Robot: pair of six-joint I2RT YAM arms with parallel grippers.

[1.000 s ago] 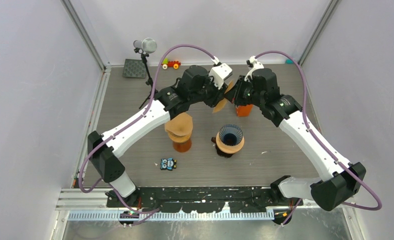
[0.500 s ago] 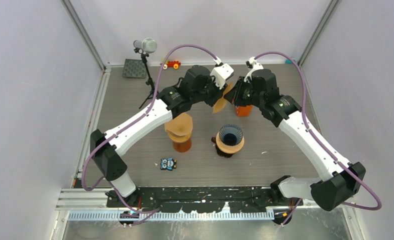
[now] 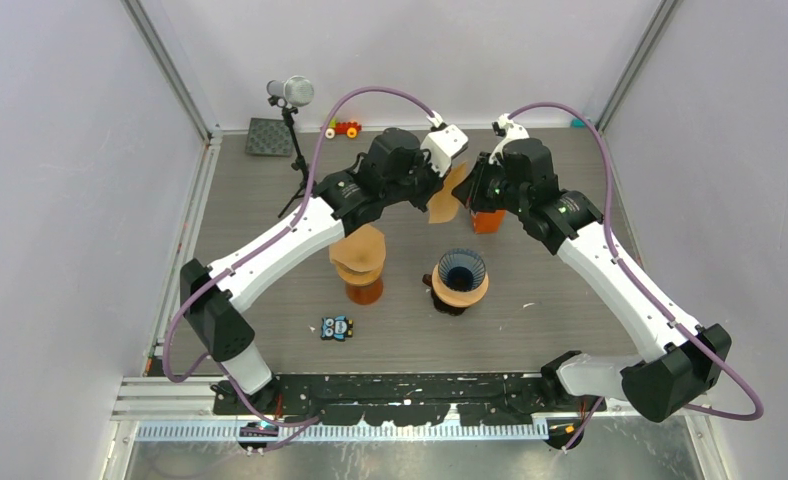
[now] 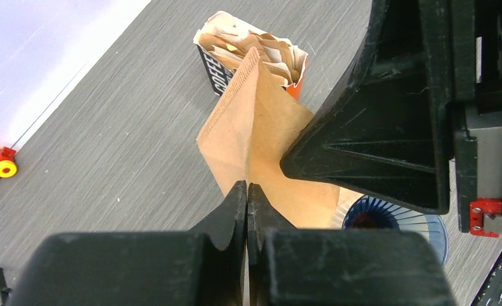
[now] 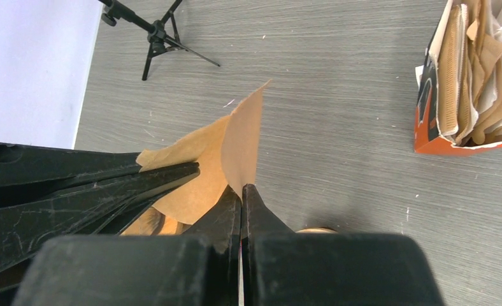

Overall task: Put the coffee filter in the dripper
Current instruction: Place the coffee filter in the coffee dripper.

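Observation:
A brown paper coffee filter (image 3: 446, 196) hangs in the air between my two grippers, above the table behind the dripper. My left gripper (image 4: 246, 186) is shut on one edge of the filter (image 4: 261, 127). My right gripper (image 5: 241, 189) is shut on the other edge of the filter (image 5: 232, 150). The blue ribbed dripper (image 3: 461, 270) stands on a wooden collar over a dark carafe, nearer than the filter; its rim shows in the left wrist view (image 4: 388, 217). An orange box of filters (image 3: 486, 218) stands under the right wrist and shows in the right wrist view (image 5: 471, 76).
A second brown dripper stand with a filter (image 3: 360, 258) stands left of the blue dripper. A small toy figure (image 3: 336, 328) lies near the front. A microphone on a tripod (image 3: 292, 95), a dark pad (image 3: 269, 137) and a toy car (image 3: 343, 127) are at the back.
The left gripper has closed on the filter, which the right gripper still holds; the left wrist has barely moved and the filter has moved little.

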